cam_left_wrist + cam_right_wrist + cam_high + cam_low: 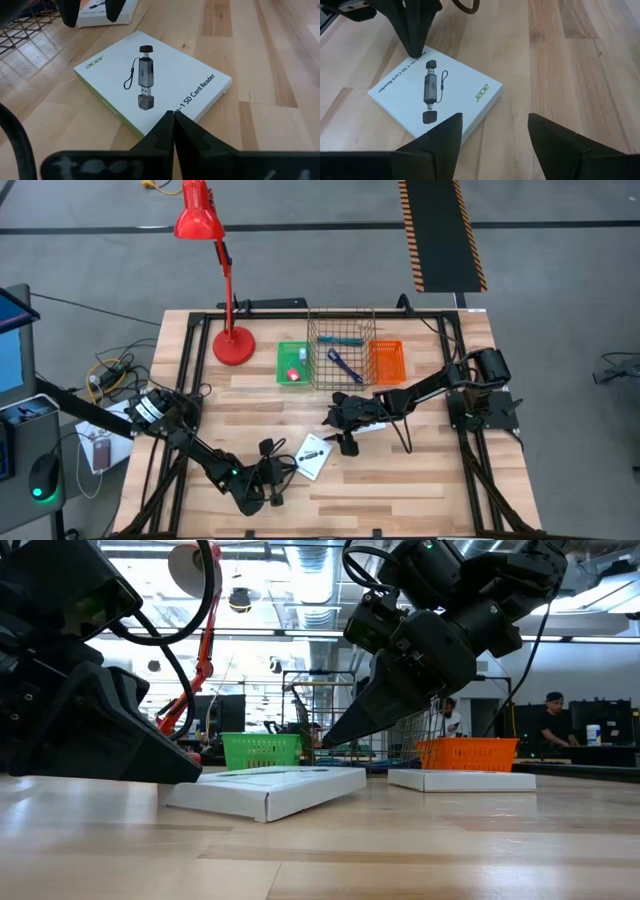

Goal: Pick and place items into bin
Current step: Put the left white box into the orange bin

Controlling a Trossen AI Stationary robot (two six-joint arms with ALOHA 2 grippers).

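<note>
Near the front of the wooden table (420,480), left gripper (272,485) pressed shut, tips touching the edge of a white card reader box (313,457); right gripper (347,442) spread apart with nothing between, hovering just beyond that box. Second white box (462,780) partly hidden behind the right arm. Behind: green basket (293,363), wire bin (342,360), orange basket (386,362), red lamp (215,270).

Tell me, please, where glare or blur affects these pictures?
Low view: bright ceiling lights wash out the background, and the near white box looks soft. Left wrist view: the shut left gripper is blurred, the box print sharp. High view: evenly lit.
</note>
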